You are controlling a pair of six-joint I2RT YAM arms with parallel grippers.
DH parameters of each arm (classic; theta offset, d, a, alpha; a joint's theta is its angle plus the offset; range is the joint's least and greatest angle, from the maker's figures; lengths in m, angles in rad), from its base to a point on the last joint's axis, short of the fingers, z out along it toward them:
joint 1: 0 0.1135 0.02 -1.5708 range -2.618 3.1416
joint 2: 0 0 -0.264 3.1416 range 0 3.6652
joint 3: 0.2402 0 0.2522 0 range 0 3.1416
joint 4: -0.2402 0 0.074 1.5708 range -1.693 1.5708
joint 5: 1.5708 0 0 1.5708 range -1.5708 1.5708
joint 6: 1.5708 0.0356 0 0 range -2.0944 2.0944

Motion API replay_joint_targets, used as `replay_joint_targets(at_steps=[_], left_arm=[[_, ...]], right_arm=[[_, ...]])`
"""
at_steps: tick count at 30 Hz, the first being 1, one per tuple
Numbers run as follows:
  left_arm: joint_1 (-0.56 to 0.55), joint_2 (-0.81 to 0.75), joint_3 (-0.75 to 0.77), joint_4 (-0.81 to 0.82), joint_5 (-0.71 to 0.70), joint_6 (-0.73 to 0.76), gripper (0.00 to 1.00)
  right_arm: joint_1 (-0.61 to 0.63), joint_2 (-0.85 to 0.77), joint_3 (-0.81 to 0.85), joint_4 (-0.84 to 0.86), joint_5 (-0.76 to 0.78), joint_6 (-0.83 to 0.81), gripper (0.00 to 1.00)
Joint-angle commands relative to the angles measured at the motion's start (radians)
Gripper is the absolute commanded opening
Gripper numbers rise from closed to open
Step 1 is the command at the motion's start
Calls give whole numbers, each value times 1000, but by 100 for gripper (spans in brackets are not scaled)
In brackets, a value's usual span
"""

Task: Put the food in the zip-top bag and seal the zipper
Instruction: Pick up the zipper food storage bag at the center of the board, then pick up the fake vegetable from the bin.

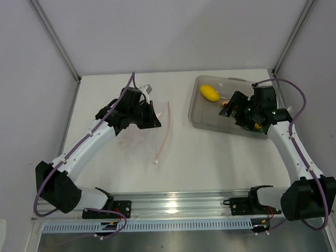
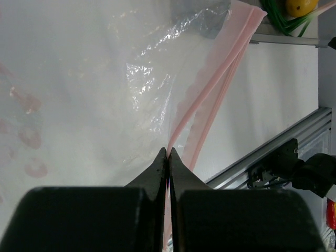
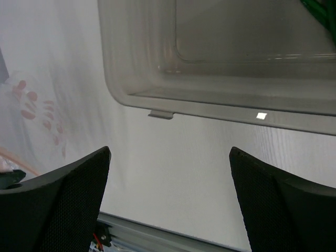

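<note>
my left gripper [image 2: 168, 153] pinches the zipper [image 2: 223, 71] of the zip-top bag [image 2: 105, 94], lying toward the left edge. my right gripper [image 3: 169, 157] gapes empty over the tray [image 3: 220, 107] near the far right corner, lemon [image 1: 209, 92] inside.

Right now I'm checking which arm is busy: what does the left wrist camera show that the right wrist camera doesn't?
Only the left wrist: left fingers pinched shut on the bag at its pink strip, plus a yellow fruit at the top corner. Only the right wrist: right fingers wide open, holding nothing. Both: the bag, a green vegetable, the clear tray, the white table and the metal rail.
</note>
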Motion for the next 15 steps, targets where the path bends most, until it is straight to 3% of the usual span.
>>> replay_joint_targets(at_steps=[1,10,15], left_arm=[[-5,48,53,38,18,14,1],[-7,51,-64,179,129,-70,1],[-7,-16,-126,187,84,-119,1]], right_arm=[[-37,44,26,15,33,-14,96],[-173,130,101,-60,329,-13,97],[-319,163,138,-91,371,-22,96]])
